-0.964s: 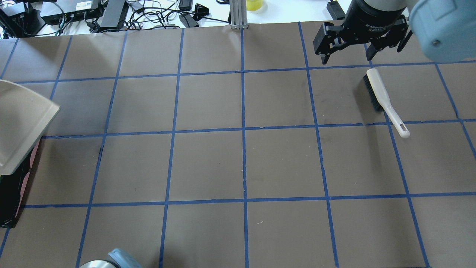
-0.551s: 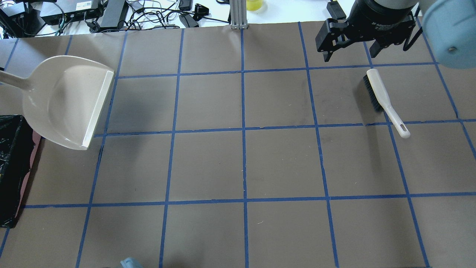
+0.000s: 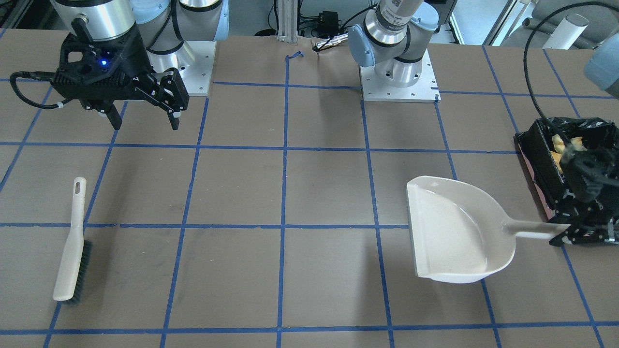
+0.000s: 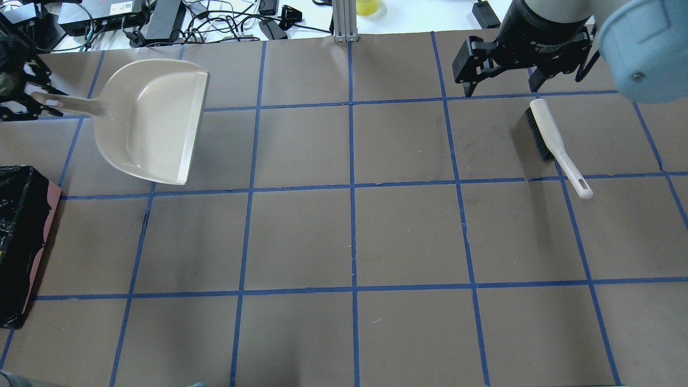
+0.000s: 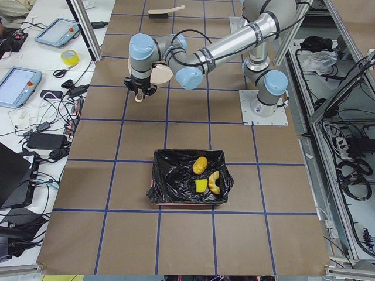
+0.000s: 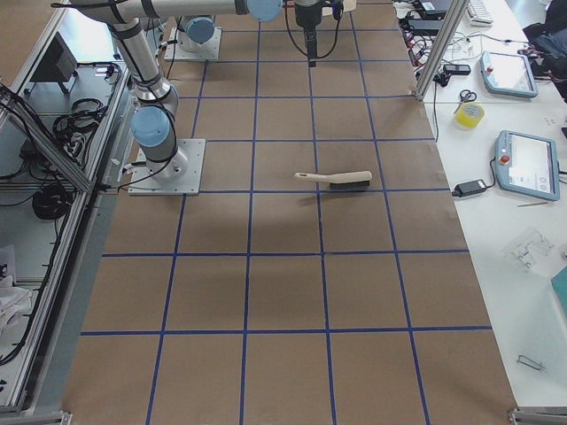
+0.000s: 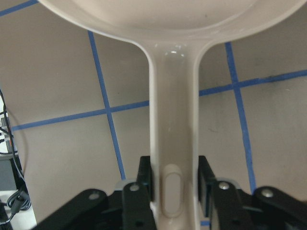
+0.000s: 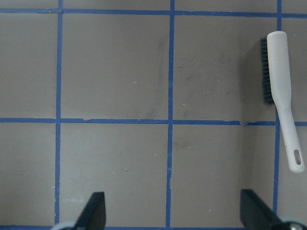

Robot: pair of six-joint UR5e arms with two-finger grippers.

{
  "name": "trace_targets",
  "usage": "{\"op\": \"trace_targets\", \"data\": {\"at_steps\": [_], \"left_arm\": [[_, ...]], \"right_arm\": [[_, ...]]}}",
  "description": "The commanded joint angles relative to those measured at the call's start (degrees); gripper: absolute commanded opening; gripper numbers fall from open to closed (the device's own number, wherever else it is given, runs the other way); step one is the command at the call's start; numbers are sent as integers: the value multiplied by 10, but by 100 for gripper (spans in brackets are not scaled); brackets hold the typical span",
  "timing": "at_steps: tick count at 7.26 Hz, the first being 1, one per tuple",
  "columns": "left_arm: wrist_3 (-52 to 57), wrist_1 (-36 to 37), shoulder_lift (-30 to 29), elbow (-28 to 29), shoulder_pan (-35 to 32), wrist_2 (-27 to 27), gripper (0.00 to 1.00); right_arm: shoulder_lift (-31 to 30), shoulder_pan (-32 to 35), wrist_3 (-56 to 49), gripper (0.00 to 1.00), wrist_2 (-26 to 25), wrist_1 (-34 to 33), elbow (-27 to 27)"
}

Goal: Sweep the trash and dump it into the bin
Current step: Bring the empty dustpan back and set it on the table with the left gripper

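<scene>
This is a robotics lab. A blue tape grid (image 4: 352, 185) marks the brown-papered table (image 4: 408, 236). Loose cables (image 4: 220, 24) crowd the overhead view's upper left, and teach pendants (image 5: 20, 86) lie on the white bench (image 5: 26, 57) at the left side view's left edge.

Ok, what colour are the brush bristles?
Black, on the beige brush; clearest in the right wrist view.

bin (image 4: 19, 242) cut by overhead's left edge | dustpan (image 7: 172, 96) scoop cropped in left wrist view | my left gripper (image 3: 563, 232) blurred, front view
</scene>
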Motion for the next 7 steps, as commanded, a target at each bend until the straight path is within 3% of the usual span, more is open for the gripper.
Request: {"op": "trace_targets", "data": {"at_steps": [1,3,4,5,7], "left_arm": [[-35,-10,-93,79,-43,39,0],[-141,-12,-147,117,-89,62,0],[-171,-11,-165,127,-117,122,0],[-214,-18,-177,134,-121,145,0],[-223,-31,-182,127,-131,146,0]], "right_arm": [[0,0,1,100,-1,-1,5],[0,0,0,100,-6,-1,3],[0,0,2,100,-2,0,0],[0,0,2,100,0,-2,-2],[6,-1,3,100,-2,3,-22]]}}
